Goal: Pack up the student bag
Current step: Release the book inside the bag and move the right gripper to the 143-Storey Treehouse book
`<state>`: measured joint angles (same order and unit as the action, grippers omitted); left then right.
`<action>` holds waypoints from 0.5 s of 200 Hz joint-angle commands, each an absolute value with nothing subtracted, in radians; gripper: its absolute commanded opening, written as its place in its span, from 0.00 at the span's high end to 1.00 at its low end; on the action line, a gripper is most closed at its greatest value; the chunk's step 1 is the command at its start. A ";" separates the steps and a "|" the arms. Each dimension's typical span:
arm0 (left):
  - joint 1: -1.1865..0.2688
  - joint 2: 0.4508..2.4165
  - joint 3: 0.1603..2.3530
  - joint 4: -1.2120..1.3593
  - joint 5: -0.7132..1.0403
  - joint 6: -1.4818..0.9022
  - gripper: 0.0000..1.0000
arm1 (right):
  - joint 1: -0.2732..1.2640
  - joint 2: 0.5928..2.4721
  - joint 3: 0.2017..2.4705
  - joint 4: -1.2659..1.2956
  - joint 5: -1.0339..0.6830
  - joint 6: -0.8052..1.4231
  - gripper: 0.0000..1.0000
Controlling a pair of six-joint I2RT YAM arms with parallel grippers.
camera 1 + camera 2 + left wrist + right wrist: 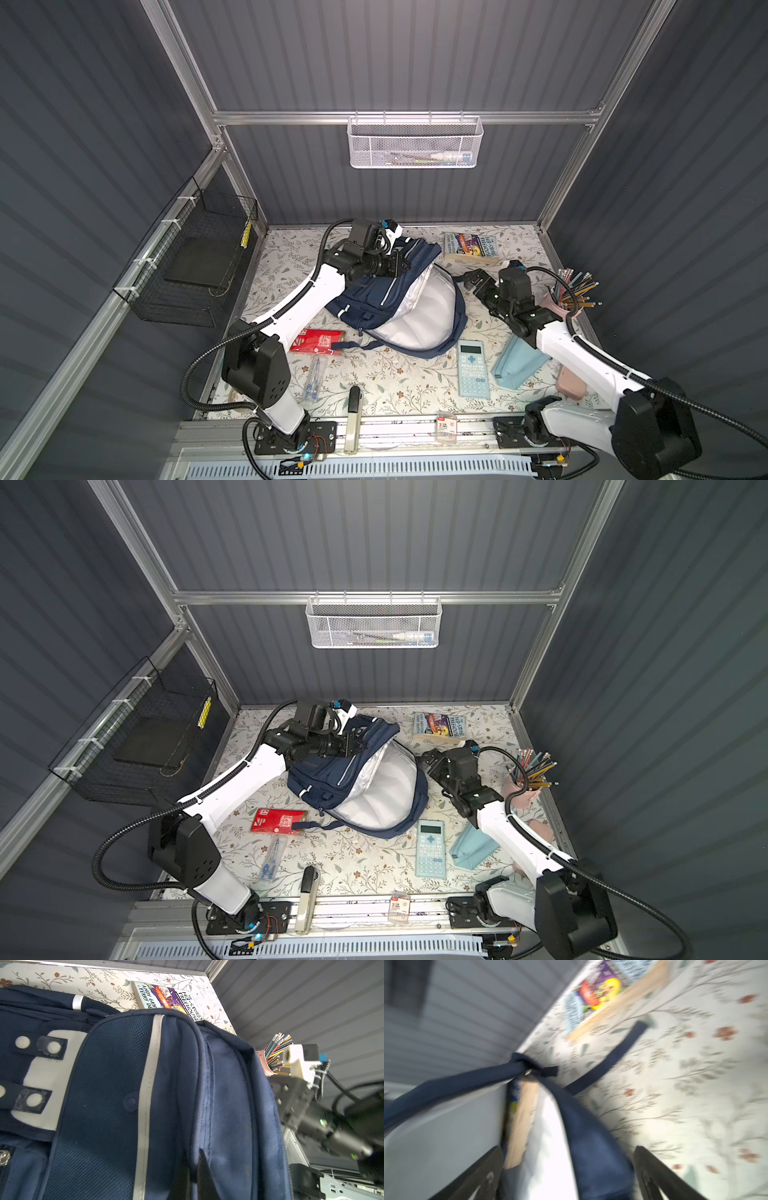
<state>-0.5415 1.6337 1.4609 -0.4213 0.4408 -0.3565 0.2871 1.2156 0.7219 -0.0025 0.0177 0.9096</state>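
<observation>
student bag (374, 291) | I see left gripper (194, 1160) pinched shut on its navy fabric | right gripper (568, 1151) spread wide, beside its rim

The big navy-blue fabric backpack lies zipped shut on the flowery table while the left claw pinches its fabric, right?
Not quite. The navy-blue fabric backpack lies unzipped: both top views show its main compartment gaping, pale lining exposed. Otherwise right: it lies on the flowery table, and the left gripper is shut on its fabric.
</observation>
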 commanded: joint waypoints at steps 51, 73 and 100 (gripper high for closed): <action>-0.534 1.577 1.429 -0.321 0.424 -0.382 1.00 | 0.177 1.635 1.069 -0.069 -0.036 1.157 0.01; -0.534 1.578 1.424 -0.304 0.442 -0.393 1.00 | 0.182 1.758 1.190 -0.056 -0.003 1.163 0.03; -0.534 1.575 1.424 -0.285 0.449 -0.400 1.00 | 0.169 1.874 1.351 -0.135 0.033 1.164 0.03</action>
<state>-0.5415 1.6184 1.4162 -0.3679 0.4397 -0.3817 0.1791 1.8111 1.2266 -0.0689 -0.0090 1.1297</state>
